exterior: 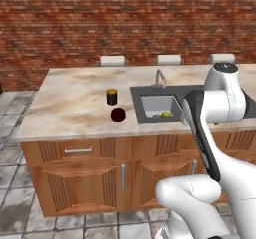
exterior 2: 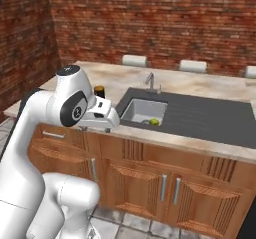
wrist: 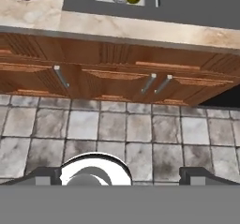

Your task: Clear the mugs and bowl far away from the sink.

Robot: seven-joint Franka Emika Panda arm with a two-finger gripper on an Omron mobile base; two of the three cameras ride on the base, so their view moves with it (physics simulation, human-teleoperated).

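I see the black mug (exterior: 111, 97) and dark red mug (exterior: 118, 115) on the bench (exterior: 70, 103) left of the sink (exterior: 157, 108); my end effector (wrist: 120, 175) hangs spread open, holding nothing.

the counter (exterior: 75, 103) is topped in mottled, polished-looking stone. wood-grained cabinet doors (exterior: 90, 183) are fitted with metal handles (exterior: 123, 176). a matt grey sink (exterior: 157, 108) is seen.

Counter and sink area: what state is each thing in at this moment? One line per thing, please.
black mug: upright on the counter, left of the sink.
dark red mug: on the counter near its front edge, untouched.
yellow-green round thing: lying in the sink basin.
tap: no water seen running.
cabinet doors: closed.
gripper: open, holding nothing, above the floor.
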